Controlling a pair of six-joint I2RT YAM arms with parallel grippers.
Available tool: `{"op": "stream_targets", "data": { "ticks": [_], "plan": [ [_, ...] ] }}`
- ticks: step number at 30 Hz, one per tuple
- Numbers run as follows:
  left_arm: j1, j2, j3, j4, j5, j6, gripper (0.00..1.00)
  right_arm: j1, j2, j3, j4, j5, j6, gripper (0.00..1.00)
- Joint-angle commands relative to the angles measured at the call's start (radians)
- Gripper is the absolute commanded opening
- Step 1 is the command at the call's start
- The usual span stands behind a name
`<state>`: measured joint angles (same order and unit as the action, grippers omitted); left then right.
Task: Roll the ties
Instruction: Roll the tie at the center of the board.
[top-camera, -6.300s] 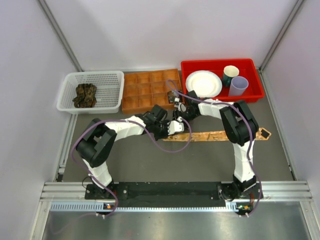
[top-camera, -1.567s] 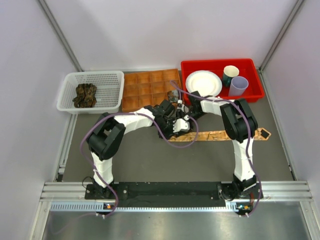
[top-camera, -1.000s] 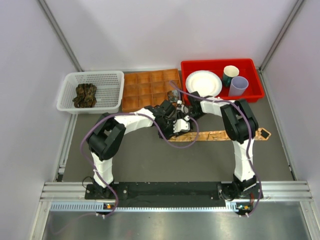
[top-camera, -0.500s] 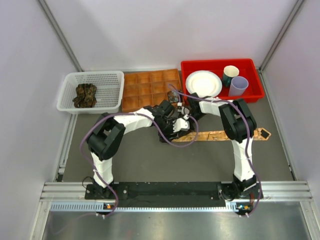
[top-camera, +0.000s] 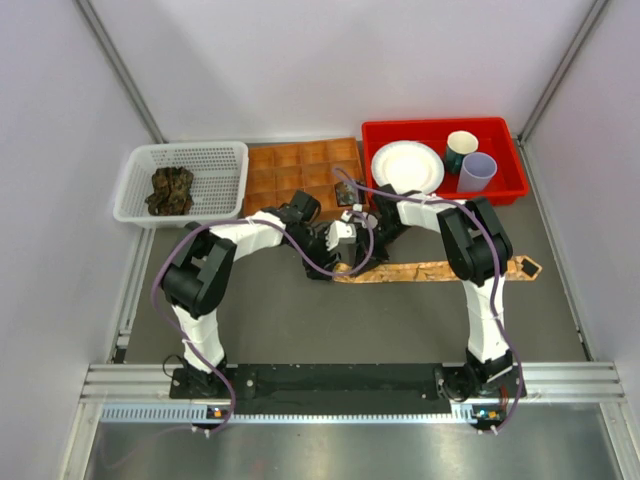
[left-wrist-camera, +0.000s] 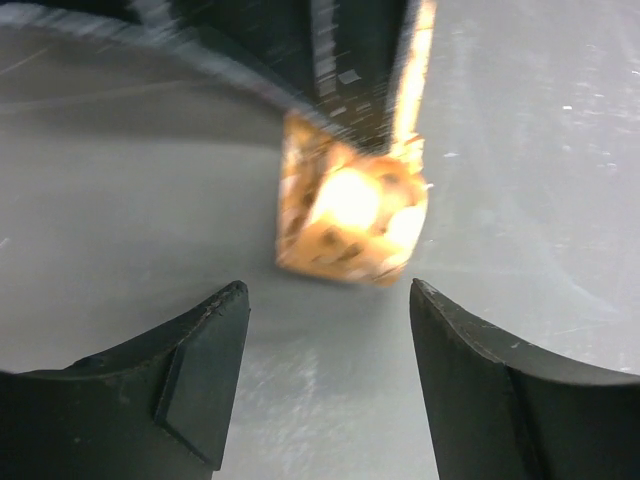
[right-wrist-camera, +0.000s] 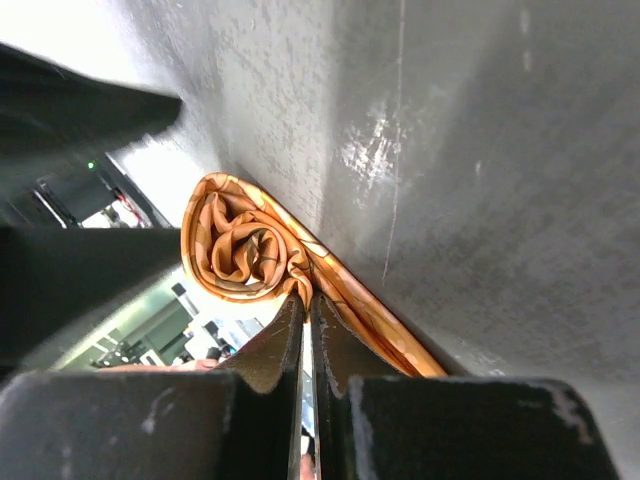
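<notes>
**Orange tie part-rolled, one pincer on the coil, the other standing open**

The table (top-camera: 260, 320) carries everything, and both pincers meet near its middle. Beyond them along the far edge stand the red bin (top-camera: 440, 125), the white basket (top-camera: 225, 160) and the brown tray (top-camera: 300, 175). A crumpled dark tie (top-camera: 170, 190) waits in the basket, well off to the left pincer's outer side.

The tan-orange tie (top-camera: 440, 270) lies flat and straight, running away from the right pincer (right-wrist-camera: 305, 300) toward that arm's outer side. Laid out like this, the loose length can feed into the coil without twisting.

Its near end is wound into a small roll (right-wrist-camera: 245, 245) sitting right at the tips of the right pincer. The right pincer's jaws are closed to a thin slit. They appear to nip the outer wrap just where the flat strip leaves the coil, which would stop it springing open.

The left pincer (left-wrist-camera: 328, 290) is spread wide and holds nothing. The roll sits just ahead of its tips, apart from them and centred on the gap. I judge it is lined up to take over or steady the coil.

Most of the tie is not yet wound.
</notes>
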<state>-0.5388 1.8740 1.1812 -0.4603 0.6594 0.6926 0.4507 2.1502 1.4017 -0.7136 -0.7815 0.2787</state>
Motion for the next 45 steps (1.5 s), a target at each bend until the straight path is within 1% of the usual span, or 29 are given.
{"op": "stream_targets", "data": {
  "ticks": [1,4,6,9,12,14,17,21,22,25,27,33,36,38,40,44,45],
  "plan": [
    [-0.052,-0.007,0.021,-0.047,0.010,0.082,0.70,0.008,0.048,0.005,0.036,0.194,-0.067,0.00],
    [-0.072,-0.004,0.020,-0.060,-0.021,0.102,0.71,0.008,0.050,0.002,0.034,0.189,-0.065,0.00],
    [-0.095,0.000,0.021,-0.052,-0.085,0.101,0.71,0.006,0.048,0.005,0.036,0.183,-0.067,0.00],
    [-0.112,0.008,0.021,-0.028,-0.136,0.093,0.68,0.009,0.046,0.006,0.039,0.177,-0.078,0.00],
    [-0.118,0.016,0.026,-0.018,-0.164,0.105,0.65,0.016,0.040,0.019,0.040,0.192,-0.127,0.00],
    [-0.119,0.016,0.028,0.000,-0.185,0.090,0.64,0.019,0.040,0.039,0.036,0.202,-0.147,0.00],
    [-0.122,0.010,0.018,0.041,-0.195,0.084,0.70,0.017,0.048,0.060,0.025,0.197,-0.167,0.00],
    [-0.147,0.048,0.040,0.035,-0.196,0.108,0.72,0.023,0.053,0.072,0.017,0.185,-0.179,0.00],
    [-0.154,0.056,0.052,0.026,-0.189,0.116,0.70,0.023,0.056,0.075,0.017,0.182,-0.180,0.00],
    [-0.165,0.079,0.067,-0.004,-0.204,0.128,0.62,0.025,0.053,0.077,0.014,0.180,-0.184,0.00],
    [-0.164,0.076,0.067,-0.015,-0.208,0.127,0.58,0.026,0.054,0.072,0.011,0.180,-0.185,0.00],
    [-0.128,-0.006,-0.006,-0.014,-0.193,0.151,0.57,0.026,0.054,0.054,0.013,0.191,-0.182,0.00],
    [-0.122,-0.018,-0.006,-0.031,-0.164,0.165,0.57,0.028,0.054,0.054,0.016,0.194,-0.177,0.00],
    [-0.121,-0.025,-0.006,-0.031,-0.152,0.166,0.54,0.026,0.056,0.057,0.013,0.195,-0.174,0.00],
    [-0.119,-0.032,-0.008,-0.026,-0.135,0.179,0.51,0.028,0.056,0.059,0.014,0.195,-0.173,0.00],
    [-0.119,-0.042,0.008,-0.023,-0.090,0.183,0.40,0.026,0.057,0.057,0.016,0.195,-0.168,0.00],
    [-0.119,-0.044,0.008,-0.020,-0.083,0.179,0.40,0.028,0.059,0.056,0.017,0.195,-0.167,0.00]
  ]
}}
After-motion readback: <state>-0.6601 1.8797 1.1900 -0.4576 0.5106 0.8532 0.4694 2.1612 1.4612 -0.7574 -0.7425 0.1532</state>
